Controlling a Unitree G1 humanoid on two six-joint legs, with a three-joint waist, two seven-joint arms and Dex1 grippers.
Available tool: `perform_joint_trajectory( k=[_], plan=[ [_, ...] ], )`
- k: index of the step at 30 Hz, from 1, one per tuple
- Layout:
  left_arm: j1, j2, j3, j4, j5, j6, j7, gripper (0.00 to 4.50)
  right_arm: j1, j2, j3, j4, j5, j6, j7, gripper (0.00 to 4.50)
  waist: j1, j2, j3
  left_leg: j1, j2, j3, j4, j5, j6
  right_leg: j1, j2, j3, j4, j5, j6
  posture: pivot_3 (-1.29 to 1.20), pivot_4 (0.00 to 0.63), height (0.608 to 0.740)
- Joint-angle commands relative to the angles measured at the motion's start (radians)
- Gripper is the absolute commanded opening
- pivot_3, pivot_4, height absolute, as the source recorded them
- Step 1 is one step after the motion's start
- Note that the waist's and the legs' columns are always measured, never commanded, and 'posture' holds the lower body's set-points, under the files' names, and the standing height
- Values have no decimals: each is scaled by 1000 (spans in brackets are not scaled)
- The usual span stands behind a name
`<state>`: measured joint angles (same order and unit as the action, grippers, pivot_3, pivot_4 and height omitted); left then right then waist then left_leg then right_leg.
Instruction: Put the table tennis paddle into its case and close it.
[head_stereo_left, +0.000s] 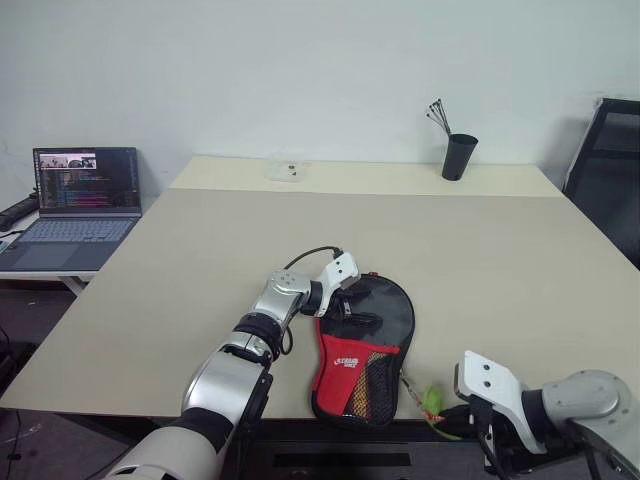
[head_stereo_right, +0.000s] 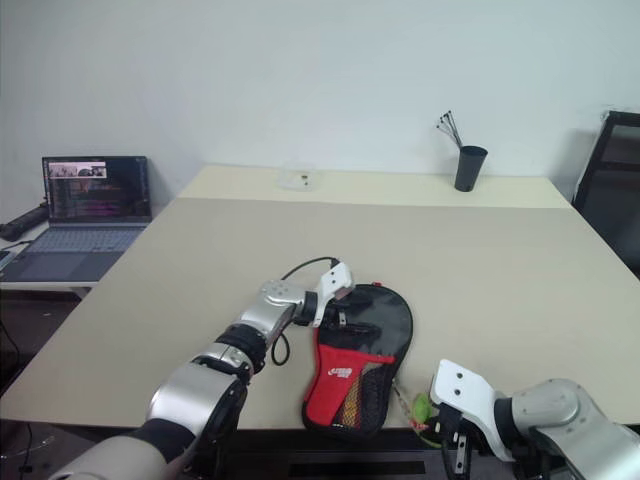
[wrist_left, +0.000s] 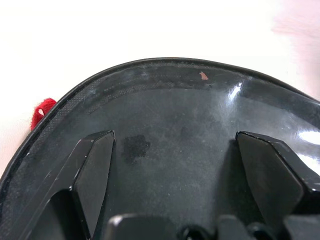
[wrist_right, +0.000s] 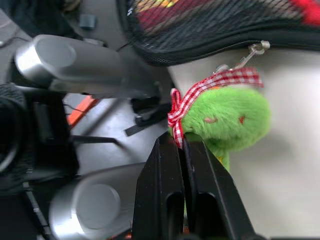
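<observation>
We see the case (head_stereo_left: 362, 350) lying flat at the near edge of the table (head_stereo_left: 200, 260), red end hanging slightly over the rim. Our left gripper (head_stereo_left: 350, 305) rests on its black rounded end at about ten o'clock, fingers (wrist_left: 95, 165) spread wide and laid against the shiny cover. Our right gripper (wrist_right: 182, 165) sits at five o'clock from the case, beyond the table edge, fingers pressed together, pinching the green fuzzy tag (wrist_right: 230, 117) with its red checked ribbon (wrist_right: 200, 90). A black cup (head_stereo_left: 459, 156) stands far off at one o'clock.
</observation>
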<state>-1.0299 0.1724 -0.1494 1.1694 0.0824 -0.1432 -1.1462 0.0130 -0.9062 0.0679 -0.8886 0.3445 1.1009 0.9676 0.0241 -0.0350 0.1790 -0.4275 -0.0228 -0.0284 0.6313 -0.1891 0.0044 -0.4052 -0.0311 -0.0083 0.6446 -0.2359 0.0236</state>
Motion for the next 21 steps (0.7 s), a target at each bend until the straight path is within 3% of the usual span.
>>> perform_joint_trajectory(
  k=[1,13,21],
  plan=[
    [9,-3,-12,15,16,6,6,4258,-3,-5,19,-32,52,6,-20,20,0,0,0,0,0,0,0,0,0,0,0,0,0,0,0,0,150,740],
    [11,-8,-13,15,18,4,23,4258,1,-47,-32,-140,290,61,-16,20,-1,0,0,0,0,-1,2,0,0,1,0,-1,1,0,0,0,150,740],
    [12,-13,-14,13,19,1,29,4258,-4,-45,38,-147,310,33,-86,20,-1,0,0,0,0,-1,2,0,0,1,0,-1,1,0,0,0,150,740]
  ],
)
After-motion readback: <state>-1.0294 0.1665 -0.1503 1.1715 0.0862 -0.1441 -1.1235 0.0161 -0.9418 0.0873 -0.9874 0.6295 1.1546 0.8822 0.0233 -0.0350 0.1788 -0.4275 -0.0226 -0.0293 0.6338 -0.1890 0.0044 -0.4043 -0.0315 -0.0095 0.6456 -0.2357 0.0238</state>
